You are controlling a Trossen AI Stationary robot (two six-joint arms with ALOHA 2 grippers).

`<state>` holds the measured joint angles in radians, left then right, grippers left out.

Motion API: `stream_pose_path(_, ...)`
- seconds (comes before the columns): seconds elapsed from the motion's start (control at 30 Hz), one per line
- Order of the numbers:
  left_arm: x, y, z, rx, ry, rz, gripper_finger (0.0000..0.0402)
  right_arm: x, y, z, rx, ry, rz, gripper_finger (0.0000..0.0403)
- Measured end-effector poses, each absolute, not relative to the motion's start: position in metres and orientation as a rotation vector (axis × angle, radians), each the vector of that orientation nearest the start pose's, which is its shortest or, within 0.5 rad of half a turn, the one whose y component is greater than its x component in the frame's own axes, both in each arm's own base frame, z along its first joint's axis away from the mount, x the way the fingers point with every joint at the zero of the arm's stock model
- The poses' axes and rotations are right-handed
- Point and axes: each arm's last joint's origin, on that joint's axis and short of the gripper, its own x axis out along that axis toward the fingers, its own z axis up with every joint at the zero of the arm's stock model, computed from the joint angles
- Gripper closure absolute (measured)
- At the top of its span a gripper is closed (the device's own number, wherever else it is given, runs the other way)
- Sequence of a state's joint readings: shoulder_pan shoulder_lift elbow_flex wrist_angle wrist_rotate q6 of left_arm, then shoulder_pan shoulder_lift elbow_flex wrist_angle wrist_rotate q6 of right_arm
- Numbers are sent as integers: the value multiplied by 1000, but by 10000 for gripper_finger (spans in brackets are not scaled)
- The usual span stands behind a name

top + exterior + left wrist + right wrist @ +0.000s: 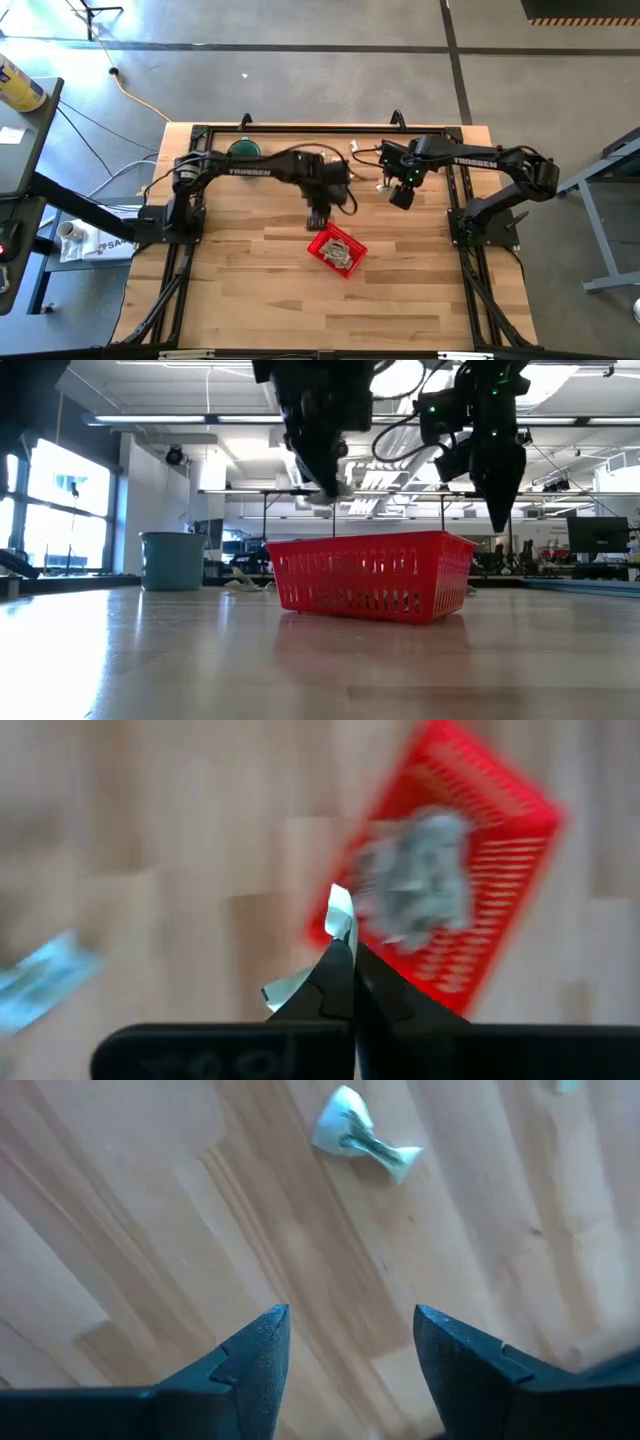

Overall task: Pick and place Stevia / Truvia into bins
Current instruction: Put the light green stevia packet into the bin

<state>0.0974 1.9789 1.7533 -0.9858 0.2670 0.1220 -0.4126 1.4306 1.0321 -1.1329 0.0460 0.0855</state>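
Both arms are built of dark, near-black links, and white lettering is printed along each upper link. Black cables are looped beside the wrists, and small green lights are seen on the right arm's wrist housing. Each arm is ended by two tapered, matte black jaws.

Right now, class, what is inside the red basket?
The red basket holds a loose pile of pale sachets. Whatever lies beneath that pile is covered. The left claw, shut on one more sachet, is beside it.
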Motion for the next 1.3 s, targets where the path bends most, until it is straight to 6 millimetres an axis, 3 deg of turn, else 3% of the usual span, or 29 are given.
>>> stream_pose_path(0.2,420,-15,247,-149,1113,-303,375,204,-99,240,273,1498,-407,214)
stream_pose_path(0.43,437,-34,210,-283,1124,-284,335,202,-103,240,265,1479,-285,211)
stream_pose_path(0.6,437,-46,201,-271,1169,-163,288,209,-103,236,175,1484,-206,201)
stream_pose_path(0.73,429,-48,213,-288,1189,-63,238,220,-106,228,52,1477,-156,187)
stream_pose_path(0.9,410,-48,244,-272,1168,96,199,238,-114,214,-46,1427,-106,170)
stream_pose_path(1.07,385,-56,273,-236,1145,257,193,248,-123,193,-101,1487,-83,165)
stream_pose_path(1.3,351,-74,292,-215,1173,480,205,259,-130,160,-133,1564,0,164)
